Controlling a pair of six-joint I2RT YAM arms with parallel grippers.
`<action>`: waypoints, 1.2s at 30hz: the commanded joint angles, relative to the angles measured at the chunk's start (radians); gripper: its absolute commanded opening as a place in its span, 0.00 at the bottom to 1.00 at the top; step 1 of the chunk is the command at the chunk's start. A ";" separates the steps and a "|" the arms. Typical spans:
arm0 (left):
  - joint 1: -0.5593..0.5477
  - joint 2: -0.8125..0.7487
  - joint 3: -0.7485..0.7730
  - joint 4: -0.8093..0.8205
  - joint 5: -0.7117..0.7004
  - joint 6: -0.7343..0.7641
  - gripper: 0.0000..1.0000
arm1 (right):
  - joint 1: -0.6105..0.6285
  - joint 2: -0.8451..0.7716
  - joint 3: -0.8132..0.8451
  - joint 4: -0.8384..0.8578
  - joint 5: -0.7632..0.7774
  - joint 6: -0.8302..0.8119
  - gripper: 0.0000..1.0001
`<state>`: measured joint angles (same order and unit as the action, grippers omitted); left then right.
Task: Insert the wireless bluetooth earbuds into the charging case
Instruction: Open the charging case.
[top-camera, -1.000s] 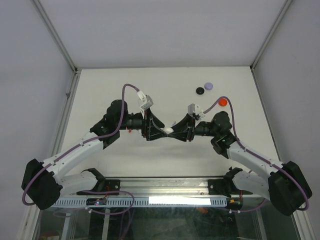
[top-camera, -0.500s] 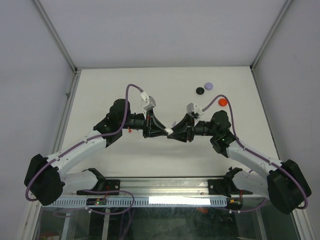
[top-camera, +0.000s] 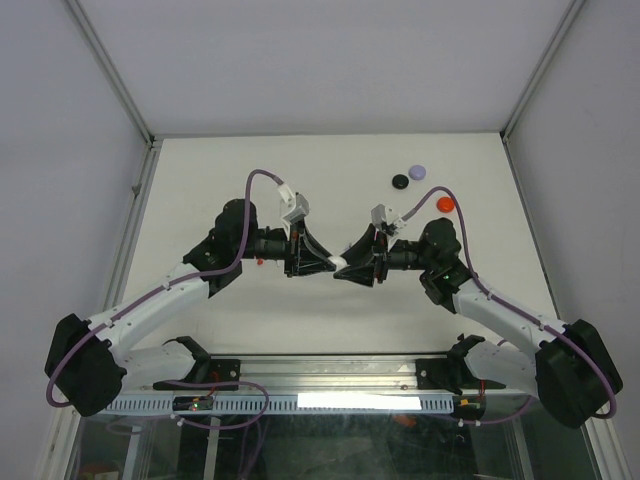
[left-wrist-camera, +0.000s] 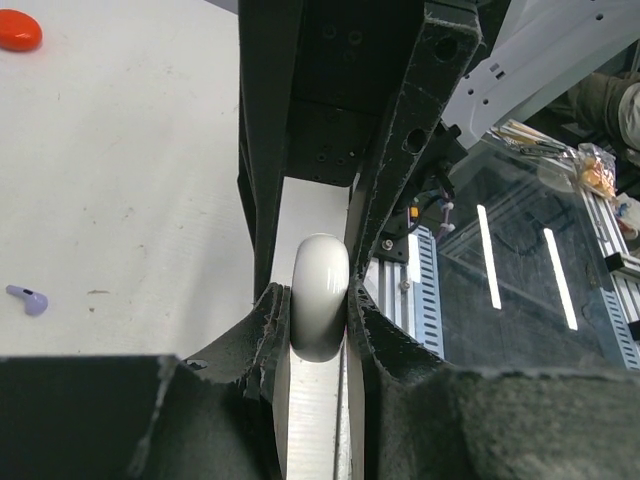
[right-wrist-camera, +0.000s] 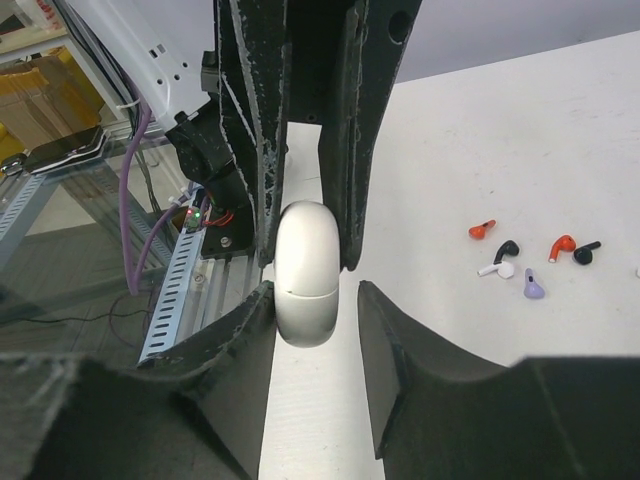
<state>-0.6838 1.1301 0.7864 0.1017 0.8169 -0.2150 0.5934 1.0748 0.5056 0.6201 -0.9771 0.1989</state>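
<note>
1. Pinching the white charging case (left-wrist-camera: 320, 295) across its broad faces, the left fingers (left-wrist-camera: 250, 335) hold it; the right fingers (right-wrist-camera: 400, 330) stand spread beside it.
2. Case judged rigid, light, slippery.
3. Earbuds (right-wrist-camera: 508, 248) lie on the worktop (right-wrist-camera: 520, 130); grasp them by the stem.

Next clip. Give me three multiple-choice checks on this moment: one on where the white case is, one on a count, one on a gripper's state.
1. Where is the white case?
A lying alone at the far left
B between the left gripper and the right gripper
C out of sight

2. How many round discs lie far right in the overhead view?
A one
B three
C five

3. The left gripper is:
A wide open
B out of view
C shut on the case

Answers:
1 B: both wrist views show it between the meeting fingers.
2 B: a black, a purple and a red one show from above.
3 C: its fingers press both sides of the case.
</note>
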 joint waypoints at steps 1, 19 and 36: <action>-0.012 -0.036 0.003 0.064 -0.001 0.028 0.00 | 0.003 -0.004 0.033 0.004 0.009 -0.009 0.41; -0.010 -0.052 0.020 0.004 -0.154 -0.003 0.32 | -0.005 -0.012 0.031 0.041 -0.064 0.004 0.00; 0.006 -0.049 0.040 -0.033 -0.252 -0.022 0.53 | -0.004 -0.029 0.012 0.099 -0.108 0.014 0.00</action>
<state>-0.6968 1.0992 0.7906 0.0677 0.6514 -0.2329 0.5827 1.0744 0.5053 0.6334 -1.0222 0.2047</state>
